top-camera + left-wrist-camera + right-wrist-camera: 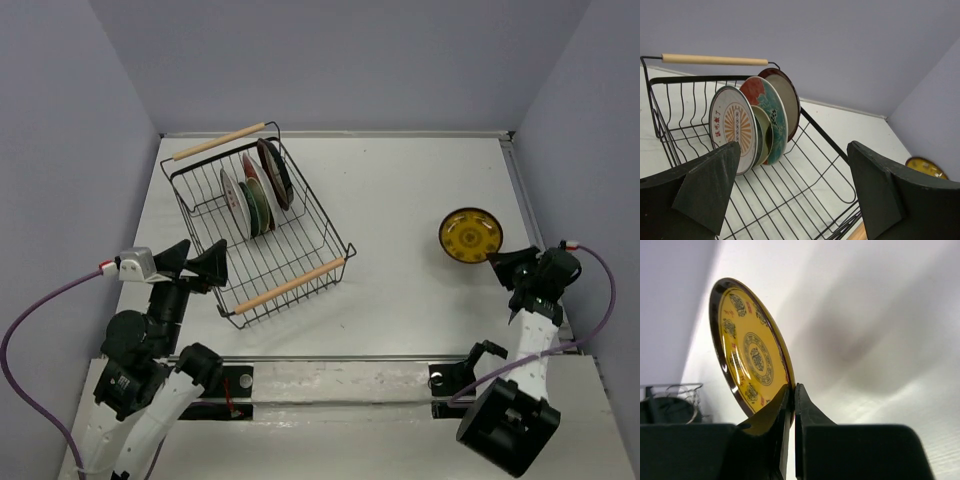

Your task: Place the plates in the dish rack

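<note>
The black wire dish rack [325,222] stands at the left of the table. Several plates stand upright in its far half: the white orange-sunburst plate [735,127], the red-and-teal floral plate [767,105] and the maroon-rimmed plate [788,97], with others partly hidden between them. My left gripper [200,262] is open and empty at the rack's near left corner [795,195]. The yellow plate [470,235] is at the right of the table. My right gripper [498,262] is shut on its near rim [792,395]. The plate [747,352] stands large in the right wrist view.
The rack's two wooden rod handles [290,285] run along its near and far ends. Walls close in the table at the back and both sides. The rack shows faintly in the right wrist view [670,390], far off. The yellow plate also shows in the left wrist view [925,167].
</note>
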{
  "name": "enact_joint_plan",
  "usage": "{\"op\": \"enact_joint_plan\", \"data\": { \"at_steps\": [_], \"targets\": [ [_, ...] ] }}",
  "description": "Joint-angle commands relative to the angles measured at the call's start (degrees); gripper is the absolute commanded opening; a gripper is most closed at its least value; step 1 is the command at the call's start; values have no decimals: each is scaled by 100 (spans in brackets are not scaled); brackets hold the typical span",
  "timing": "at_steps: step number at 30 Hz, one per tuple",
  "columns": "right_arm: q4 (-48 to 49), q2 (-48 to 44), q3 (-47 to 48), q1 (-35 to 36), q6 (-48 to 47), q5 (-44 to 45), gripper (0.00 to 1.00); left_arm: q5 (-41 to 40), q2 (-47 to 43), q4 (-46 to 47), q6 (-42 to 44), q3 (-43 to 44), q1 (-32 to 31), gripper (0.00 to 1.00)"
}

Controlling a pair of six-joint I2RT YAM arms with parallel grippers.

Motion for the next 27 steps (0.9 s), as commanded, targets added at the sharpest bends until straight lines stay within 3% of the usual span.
{"op": "enact_joint_plan", "data": {
  "at_steps": [1,8,12,16,22,27],
  "targets": [
    [-6,-624,1414,1012,34,371,7,421,347,371,70,1,-18,99],
    [169,154,3181,4084,-61,1144,7,1710,1489,458,-97,440,-18,99],
    [240,1120,4104,5213,-352,1241,7,2791,1920,994,-536,493,-9,99],
    [512,1896,4728,6653,-572,1312,7,3208,2314,1513,-905,414,0,99],
    [837,2810,5256,7666,-660,1102,7,3155,2474,1873,-1151,247,70,97],
    [1163,3049,5336,8160,-757,865,7,2419,2500,1558,-994,247,114,72]
  ]
}}
